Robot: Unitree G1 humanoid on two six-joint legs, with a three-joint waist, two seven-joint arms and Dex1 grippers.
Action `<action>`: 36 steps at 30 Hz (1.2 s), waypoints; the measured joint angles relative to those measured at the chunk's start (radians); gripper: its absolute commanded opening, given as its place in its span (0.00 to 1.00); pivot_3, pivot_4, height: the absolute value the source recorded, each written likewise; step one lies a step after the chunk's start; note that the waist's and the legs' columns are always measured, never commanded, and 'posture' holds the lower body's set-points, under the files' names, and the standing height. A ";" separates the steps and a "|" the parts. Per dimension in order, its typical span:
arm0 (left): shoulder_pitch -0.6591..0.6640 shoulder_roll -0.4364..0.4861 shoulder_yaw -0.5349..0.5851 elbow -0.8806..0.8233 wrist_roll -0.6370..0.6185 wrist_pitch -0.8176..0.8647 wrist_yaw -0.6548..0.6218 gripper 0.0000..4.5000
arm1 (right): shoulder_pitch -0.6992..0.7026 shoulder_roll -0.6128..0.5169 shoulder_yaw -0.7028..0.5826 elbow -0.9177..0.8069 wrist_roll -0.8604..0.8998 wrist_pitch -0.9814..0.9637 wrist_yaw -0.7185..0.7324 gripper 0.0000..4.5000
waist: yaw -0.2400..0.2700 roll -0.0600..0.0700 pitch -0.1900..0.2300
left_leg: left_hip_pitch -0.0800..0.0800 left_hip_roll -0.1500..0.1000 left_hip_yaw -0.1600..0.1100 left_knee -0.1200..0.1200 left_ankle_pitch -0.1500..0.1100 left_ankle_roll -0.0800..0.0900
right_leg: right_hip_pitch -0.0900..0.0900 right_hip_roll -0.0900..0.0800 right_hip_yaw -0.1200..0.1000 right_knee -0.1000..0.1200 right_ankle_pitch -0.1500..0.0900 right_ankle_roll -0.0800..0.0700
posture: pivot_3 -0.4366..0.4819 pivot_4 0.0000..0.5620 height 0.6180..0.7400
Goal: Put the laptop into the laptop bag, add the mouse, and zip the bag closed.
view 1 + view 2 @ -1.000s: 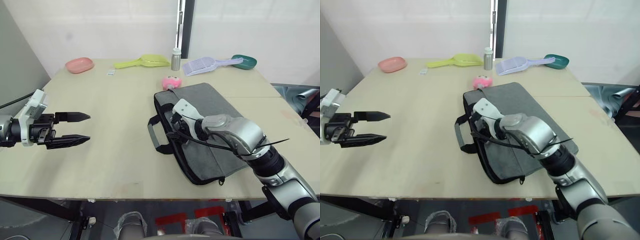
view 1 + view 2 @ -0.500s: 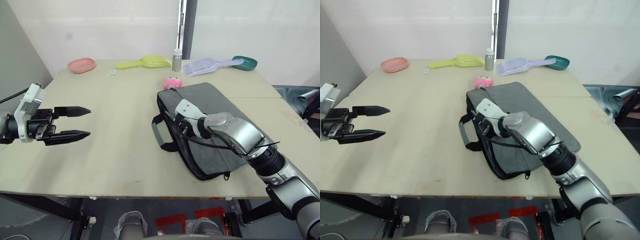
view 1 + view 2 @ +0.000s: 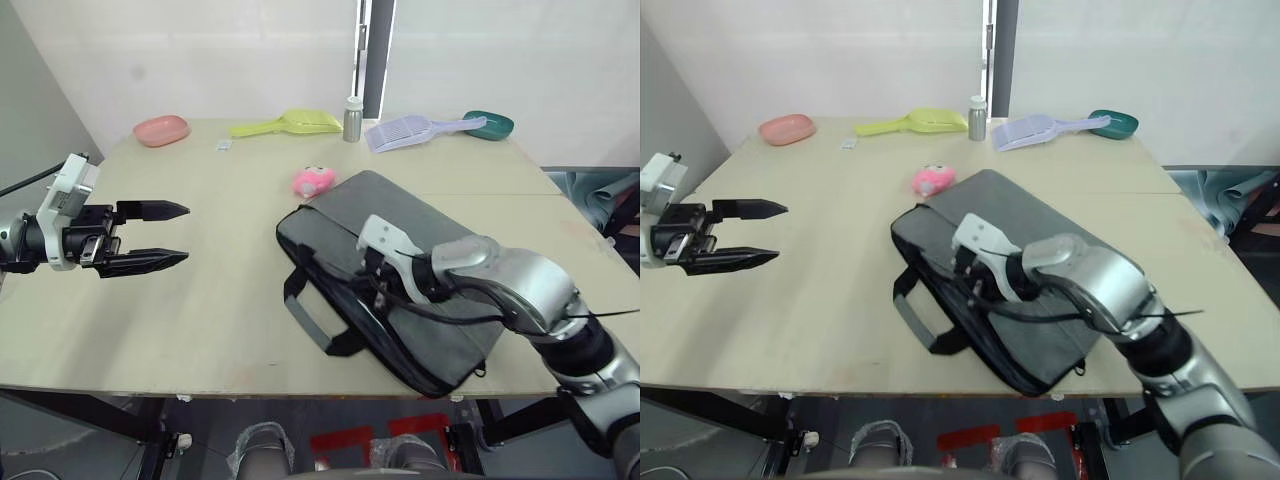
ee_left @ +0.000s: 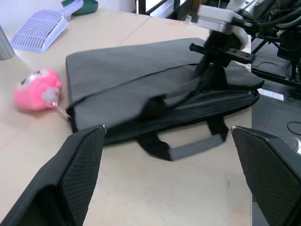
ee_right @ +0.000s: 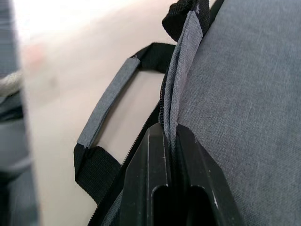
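The right gripper is pinched tight on the grey fabric laptop bag, at its zipper edge near the handle. Left gripper hangs well off to the bag's left, fingers apart.

Plain grey laptop bag with black handles, beside a pink plush toy.

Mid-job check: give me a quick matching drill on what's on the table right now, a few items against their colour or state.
Things:
1. laptop bag
2. plush toy
3. left gripper
4. right gripper

States:
a. jaws open, holding nothing
b. pink, beside the bag's far corner
c. shut on the bag's fabric edge by the zipper
d. grey, lying flat with black handles

Pairs: 1-d, 2-b, 3-a, 4-c
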 measured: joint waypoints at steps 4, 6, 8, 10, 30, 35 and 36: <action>-0.005 0.009 -0.025 0.017 0.008 0.000 -0.009 1.00 | 0.027 -0.080 0.071 -0.001 -0.044 -0.088 0.058 0.01 | -0.001 0.000 0.000 | 0.000 0.000 0.000 0.001 0.000 0.000 | 0.000 0.000 0.000 0.000 0.000 0.000 | 0.48 0.27 1.00; -0.004 0.023 -0.033 0.019 0.010 -0.001 -0.012 1.00 | 0.027 -0.110 0.088 0.000 -0.069 -0.136 0.087 0.01 | -0.001 0.000 0.000 | 0.000 0.000 0.000 0.001 0.000 0.000 | 0.000 0.000 0.000 0.000 0.000 0.000 | 0.48 0.27 1.00; -0.004 0.033 -0.033 0.020 0.012 -0.001 -0.012 1.00 | 0.027 -0.120 0.097 0.006 -0.089 -0.171 0.107 0.01 | -0.001 0.000 0.000 | 0.000 0.000 0.000 0.001 0.000 0.001 | 0.000 0.000 0.001 0.000 0.000 0.000 | 0.48 0.27 1.00; -0.004 0.035 -0.034 0.024 0.014 -0.001 -0.013 1.00 | 0.026 -0.150 0.099 0.010 -0.113 -0.232 0.149 0.01 | -0.001 0.000 0.000 | 0.000 0.000 0.000 0.001 -0.001 0.001 | 0.000 0.000 0.001 0.001 0.000 0.000 | 0.48 0.27 1.00; -0.148 -0.014 -0.179 0.131 0.041 0.109 0.009 1.00 | 0.229 -0.250 -0.776 0.020 0.442 0.154 0.246 1.00 | 0.037 -0.002 -0.001 | -0.001 0.000 0.001 0.003 -0.003 0.007 | 0.000 -0.001 0.001 0.000 0.000 -0.001 | 0.48 0.27 1.00; -0.272 -0.051 -0.261 0.307 0.099 0.182 0.021 1.00 | 0.622 -0.241 -1.265 -0.085 0.531 0.244 0.234 1.00 | 0.063 -0.002 -0.001 | 0.000 0.000 0.001 0.004 -0.003 0.007 | 0.000 -0.001 0.001 0.002 0.000 -0.001 | 0.48 0.27 1.00; -0.313 -0.065 -0.272 0.356 0.113 0.203 0.029 1.00 | 0.677 -0.224 -1.327 -0.101 0.544 0.252 0.231 1.00 | 0.065 -0.002 -0.001 | -0.001 0.000 0.001 0.005 -0.003 0.007 | 0.001 -0.002 0.000 0.002 0.000 -0.001 | 0.48 0.27 1.00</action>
